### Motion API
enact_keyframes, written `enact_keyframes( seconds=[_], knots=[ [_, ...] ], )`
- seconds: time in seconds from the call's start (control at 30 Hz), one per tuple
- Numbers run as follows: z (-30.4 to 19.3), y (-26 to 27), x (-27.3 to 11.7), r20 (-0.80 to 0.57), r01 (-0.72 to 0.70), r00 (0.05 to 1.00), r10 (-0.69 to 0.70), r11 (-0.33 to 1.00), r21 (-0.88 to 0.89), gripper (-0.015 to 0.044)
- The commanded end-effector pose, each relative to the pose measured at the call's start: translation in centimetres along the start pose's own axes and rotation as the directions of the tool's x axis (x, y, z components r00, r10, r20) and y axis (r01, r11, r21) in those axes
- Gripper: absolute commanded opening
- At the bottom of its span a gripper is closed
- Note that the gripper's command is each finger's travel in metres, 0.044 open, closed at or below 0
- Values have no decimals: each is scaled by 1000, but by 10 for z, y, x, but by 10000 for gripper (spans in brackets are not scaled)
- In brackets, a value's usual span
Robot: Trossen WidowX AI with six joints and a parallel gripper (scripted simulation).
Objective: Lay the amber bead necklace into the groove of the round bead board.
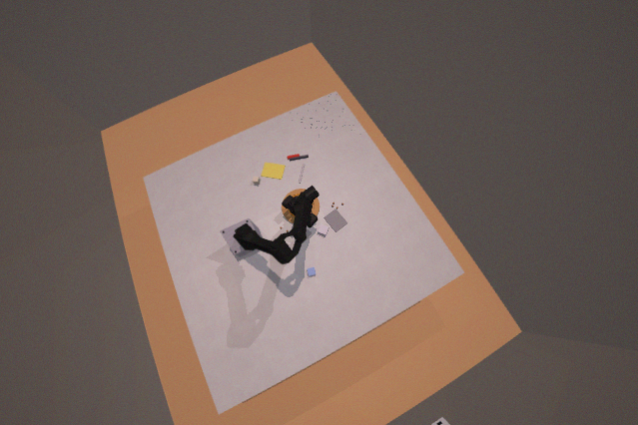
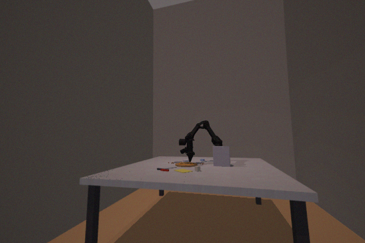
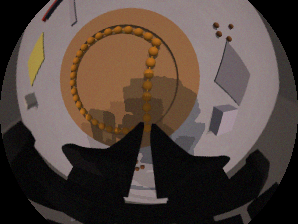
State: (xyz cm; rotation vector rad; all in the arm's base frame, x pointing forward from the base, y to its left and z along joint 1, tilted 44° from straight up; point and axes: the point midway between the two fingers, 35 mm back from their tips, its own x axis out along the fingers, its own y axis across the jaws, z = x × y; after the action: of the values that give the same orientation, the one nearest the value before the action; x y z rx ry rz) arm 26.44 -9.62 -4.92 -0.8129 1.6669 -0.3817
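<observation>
The round bead board (image 1: 317,205) (image 2: 186,165) (image 3: 187,65) lies flat, with a thin circular groove. The amber bead necklace (image 3: 147,85) lies on it: in the wrist view its top, left and lower-left beads follow the groove. From the upper right its beads run in a nearly straight line inside the circle down to my fingertips, and the groove's right arc shows bare. My gripper (image 3: 147,125) (image 2: 190,162) points down at the board's near part and is shut on a bead of the necklace. The fingers partly hide the beads there.
A yellow pad (image 1: 273,171) (image 3: 36,59), a small tan cube (image 1: 256,181) and a red and black pen (image 1: 298,157) lie to the left of the board. A grey flat piece (image 1: 335,219) (image 3: 233,75), a whitish block (image 1: 322,230) (image 3: 225,120) and loose brown beads (image 3: 219,34) lie to its right. A blue block (image 1: 311,271) lies farther off.
</observation>
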Motion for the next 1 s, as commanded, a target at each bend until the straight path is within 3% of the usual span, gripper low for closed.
enact_keyframes(
  seconds=[0.0,0.37,0.9,0.97],
  knots=[
    [-3,-2,1,-7,3,1000,-3,1000,-8,0],
    [-3,-2,9,-7,3,1000,-3,1000,-8,0],
    [-3,-2,1,-7,2,1000,-2,1000,-8,420],
    [-2,-2,3,-6,1,1000,-1,1000,-8,440]
  ],
)
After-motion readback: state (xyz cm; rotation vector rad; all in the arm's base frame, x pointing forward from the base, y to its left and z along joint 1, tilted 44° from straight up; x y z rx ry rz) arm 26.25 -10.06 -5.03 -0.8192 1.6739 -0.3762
